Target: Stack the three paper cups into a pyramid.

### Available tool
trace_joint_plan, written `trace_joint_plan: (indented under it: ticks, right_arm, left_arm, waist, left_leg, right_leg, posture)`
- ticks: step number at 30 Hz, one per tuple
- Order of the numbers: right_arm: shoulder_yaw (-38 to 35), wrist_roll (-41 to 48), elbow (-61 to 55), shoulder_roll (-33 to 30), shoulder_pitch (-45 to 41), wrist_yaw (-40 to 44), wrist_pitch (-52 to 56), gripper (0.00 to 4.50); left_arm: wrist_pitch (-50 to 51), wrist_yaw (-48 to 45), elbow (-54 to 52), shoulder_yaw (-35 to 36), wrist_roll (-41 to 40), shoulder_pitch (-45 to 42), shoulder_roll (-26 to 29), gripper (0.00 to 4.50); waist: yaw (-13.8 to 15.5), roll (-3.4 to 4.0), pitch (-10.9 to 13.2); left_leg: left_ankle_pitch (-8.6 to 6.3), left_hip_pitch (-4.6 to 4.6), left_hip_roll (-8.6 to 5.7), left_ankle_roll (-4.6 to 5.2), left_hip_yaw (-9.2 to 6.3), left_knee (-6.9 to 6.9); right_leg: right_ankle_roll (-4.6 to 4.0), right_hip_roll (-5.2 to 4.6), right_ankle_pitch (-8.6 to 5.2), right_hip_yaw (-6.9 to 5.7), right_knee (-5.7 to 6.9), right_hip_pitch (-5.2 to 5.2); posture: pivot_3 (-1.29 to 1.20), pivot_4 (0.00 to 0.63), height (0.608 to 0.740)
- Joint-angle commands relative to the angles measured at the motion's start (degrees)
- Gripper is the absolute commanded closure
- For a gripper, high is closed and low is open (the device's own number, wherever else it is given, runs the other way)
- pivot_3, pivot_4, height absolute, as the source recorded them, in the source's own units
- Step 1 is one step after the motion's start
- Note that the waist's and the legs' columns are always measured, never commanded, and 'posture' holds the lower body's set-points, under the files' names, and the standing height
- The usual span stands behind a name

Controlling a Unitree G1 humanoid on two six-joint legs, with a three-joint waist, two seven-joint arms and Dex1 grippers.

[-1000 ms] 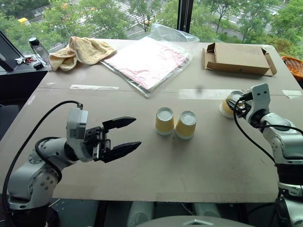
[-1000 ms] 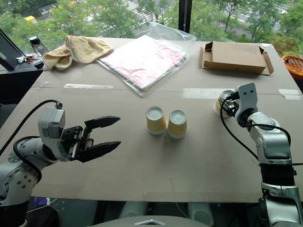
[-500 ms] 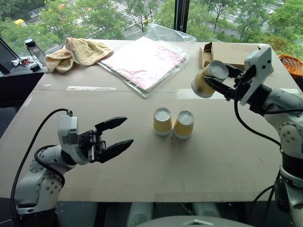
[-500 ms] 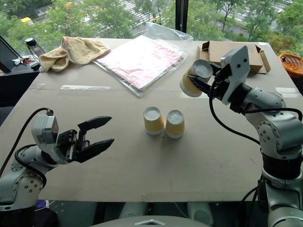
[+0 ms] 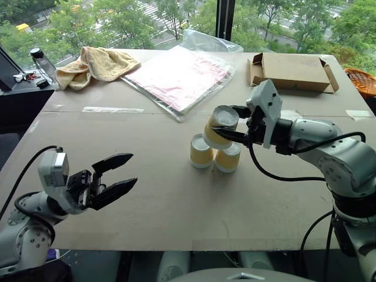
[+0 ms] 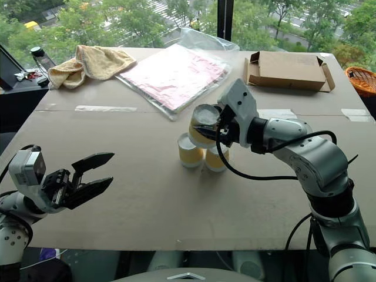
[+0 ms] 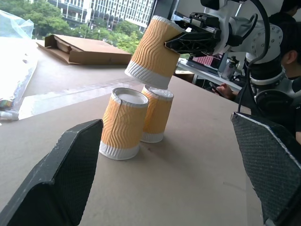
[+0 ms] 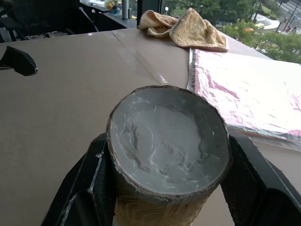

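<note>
The right gripper (image 5: 230, 125) has swung left, carrying its paper cup (image 5: 220, 126) above the base pair. Nearest, the left gripper (image 5: 114, 177) hovers, fingers spread. Mid-counter (image 5: 176, 200), two upside-down cups (image 5: 201, 151) stand touching; the third is pinched, tilted, just above them.

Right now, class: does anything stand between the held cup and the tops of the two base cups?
Nothing visible does. The right tool holds the third cup tilted, just above the two base cups; only open air lies between.
</note>
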Motion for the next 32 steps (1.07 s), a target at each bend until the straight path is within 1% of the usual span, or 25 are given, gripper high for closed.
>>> trace_joint_plan:
  ticks: [1,3,5,6,7,13,16,18,20,21,23,25,29,32]
  right_arm:
    - [0.97,-2.25,0.17,0.28,0.04,0.06,-1.97,2.28]
    - [1.26,-2.27,0.64,0.56,0.48,0.73,-1.89,1.22]
    - [1.4,-2.58,0.66,0.49,0.86,1.05,-2.14,0.29]
    - [1.58,-2.88,0.49,0.15,1.04,1.36,-2.43,0.1]
    - [1.23,-3.11,0.08,0.04,1.27,1.28,-2.85,0.1]
    - [-7.47,0.54,-6.53,-3.06,4.99,3.66,-5.51,0.1]
    - [-15.94,5.27,-11.26,-5.86,11.61,6.19,-6.71,0.1]
    - [-22.43,7.25,-14.56,-8.14,19.74,8.03,-7.67,0.1]
    - [-28.56,8.91,-17.14,-8.31,29.37,8.39,-8.45,0.1]
    - [-30.21,9.52,-17.76,-8.13,32.54,8.34,-9.01,0.1]
    - [-33.54,7.5,-18.21,-7.37,43.08,10.81,-12.79,0.1]
    - [-35.6,3.2,-16.76,-6.64,53.37,14.39,-18.94,0.1]
    - [-36.69,-2.09,-11.81,-4.39,64.14,18.12,-28.69,0.1]
    - [-35.32,-5.43,-8.18,-3.39,66.89,18.72,-33.86,0.1]
  left_arm:
    - [0.09,0.43,-2.1,1.44,-1.38,0.55,-0.19,0.0]
    - [0.21,0.63,-2.32,1.23,-1.4,0.52,-0.25,0.0]
    - [0.3,0.97,-2.42,1.01,-1.28,0.36,-0.32,0.0]
    - [0.28,1.18,-2.48,0.86,-1.12,0.28,-0.35,0.0]
    - [0.21,1.47,-2.61,0.54,-0.83,0.18,-0.42,0.0]
    - [-0.1,5.8,-4.32,-2.74,2.45,-0.08,-1.32,0.0]
    - [-0.65,8.03,-4.95,-5.81,5.79,0.08,-1.69,0.0]
    - [-1.71,9.75,-4.44,-7.82,9.04,-0.07,-1.88,0.0]
    - [-1.74,11.97,-4.12,-9.06,11.27,-0.62,-1.92,0.0]
    - [-1.59,12.45,-3.99,-9.25,11.51,-0.78,-1.92,0.0]
    - [-2.69,12.8,-2.52,-9.59,12.9,-1.77,-1.84,0.0]
    - [-2.64,12.61,-0.28,-9.5,13.45,-3.11,-1.1,0.0]
    - [-2.96,10.98,3.69,-9.49,14.47,-4.86,0.35,0.0]
    - [-3.44,10.1,5.51,-11.33,16.7,-5.65,1.41,0.0]
  waist:
    - [-0.04,0.0,0.0]
    - [-0.03,0.0,0.0]
    - [-0.02,0.0,0.0]
    - [-0.02,0.0,0.0]
    - [-0.02,0.0,0.0]
    - [0.22,-0.01,0.0]
    - [0.71,-0.04,-0.01]
    - [1.21,-0.04,-0.02]
    - [1.61,-0.07,-0.03]
    - [1.54,-0.08,-0.04]
    - [1.49,-0.09,-0.06]
    - [1.47,-0.1,-0.09]
    - [1.02,-0.25,-0.23]
    - [1.12,-0.26,-0.24]
  left_leg:
    - [0.0,0.0,0.0,0.0,0.0,0.0]
    - [0.0,0.0,0.0,0.0,0.0,0.0]
    - [0.0,0.0,0.0,0.0,0.0,0.0]
    - [0.0,0.0,0.0,0.0,0.0,0.0]
    - [0.0,0.0,0.0,0.0,0.0,0.0]
    - [0.0,-0.02,0.0,0.0,0.0,-0.01]
    - [0.0,-0.02,-0.01,0.0,-0.03,-0.02]
    - [0.0,-0.02,-0.01,0.0,0.01,-0.04]
    - [0.0,-0.03,-0.01,0.0,0.0,-0.05]
    - [0.0,-0.03,-0.01,0.0,-0.02,-0.05]
    - [0.0,0.0,0.0,0.0,0.01,-0.04]
    - [0.0,0.06,0.01,0.0,0.01,-0.02]
    - [0.0,0.19,0.07,0.0,0.15,0.04]
    - [0.0,0.27,0.11,0.0,0.21,0.05]
  right_leg:
    - [0.0,0.0,0.0,0.0,0.0,0.0]
    - [0.0,0.0,0.0,0.0,0.0,0.0]
    - [0.0,0.0,0.0,0.0,0.01,0.0]
    - [0.0,0.0,0.0,0.0,0.01,0.0]
    - [0.0,0.0,0.0,0.0,0.0,0.0]
    - [0.01,0.0,0.0,0.0,-0.01,0.0]
    - [0.01,0.0,0.0,-0.03,-0.04,0.02]
    - [0.01,-0.01,0.0,0.0,-0.07,0.02]
    - [0.01,0.0,0.0,-0.01,-0.09,0.03]
    - [0.01,0.0,-0.01,-0.03,-0.09,0.03]
    - [0.01,0.01,-0.01,0.0,-0.04,0.04]
    - [0.0,0.02,-0.02,0.0,-0.03,0.09]
    - [-0.01,0.03,-0.12,0.07,-0.03,0.15]
    - [-0.02,0.04,-0.22,0.07,-0.05,0.22]
  posture:
    - [0.0,0.15,0.74]
    - [0.0,0.15,0.74]
    - [0.0,0.15,0.74]
    - [0.0,0.15,0.74]
    - [0.0,0.15,0.74]
    - [0.0,0.15,0.74]
    - [0.0,0.15,0.74]
    - [0.0,0.15,0.74]
    - [0.0,0.15,0.74]
    - [0.0,0.15,0.74]
    - [0.0,0.15,0.74]
    - [0.0,0.15,0.74]
    - [0.0,0.15,0.74]
    - [0.0,0.15,0.74]
